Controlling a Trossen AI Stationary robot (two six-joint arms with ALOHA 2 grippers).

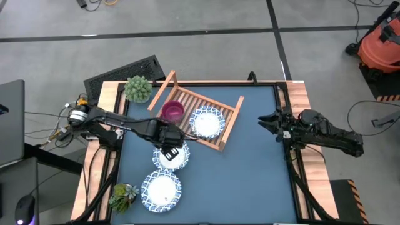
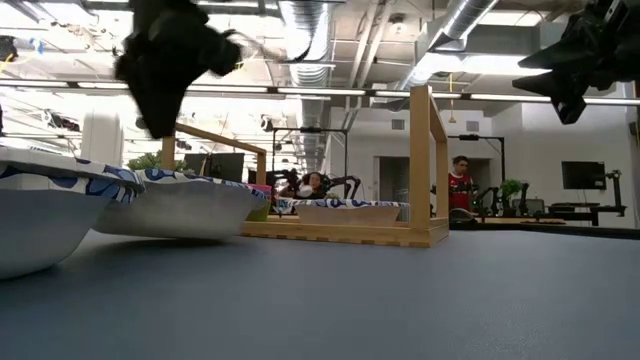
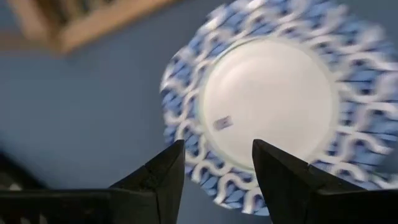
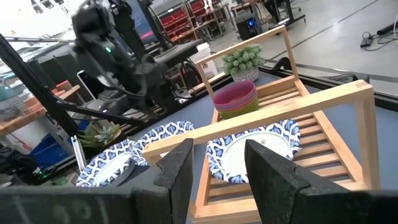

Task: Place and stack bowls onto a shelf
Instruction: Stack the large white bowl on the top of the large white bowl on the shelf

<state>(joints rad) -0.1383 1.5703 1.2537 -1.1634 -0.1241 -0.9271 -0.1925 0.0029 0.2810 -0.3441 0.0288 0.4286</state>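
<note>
1. The left hand (image 1: 169, 152) hangs over the middle white bowl (image 1: 176, 157), the one with the blue patterned rim, near the left side of the bench (image 1: 250, 175). Its fingers (image 3: 163, 177) stand apart with nothing between them, poised above the bowl's rim.
2. A second patterned bowl (image 1: 162, 190) sits closer to the front-left corner, just beside a small potted plant (image 1: 122, 195). A third patterned bowl (image 1: 207, 122) already lies on the wooden shelf (image 1: 227, 125) toward the back of the bench, next to a magenta bowl (image 1: 172, 111) stacked on a green one.
3. The right hand (image 1: 267, 120) waits by the right edge, fingers parted and empty.
4. These bowls look stiff and shallow, probably light, with a smooth glazed look (so likely slippery under hard fingers). If ceramic, they would chip if knocked against the shelf rail.
5. The wide flared rim seems the only sensible place to take hold: one finger inside, one outside, pinching the wall. Gripped at one edge, the bowl will likely want to tilt, so a firm pinch and a level carry would matter.
</note>
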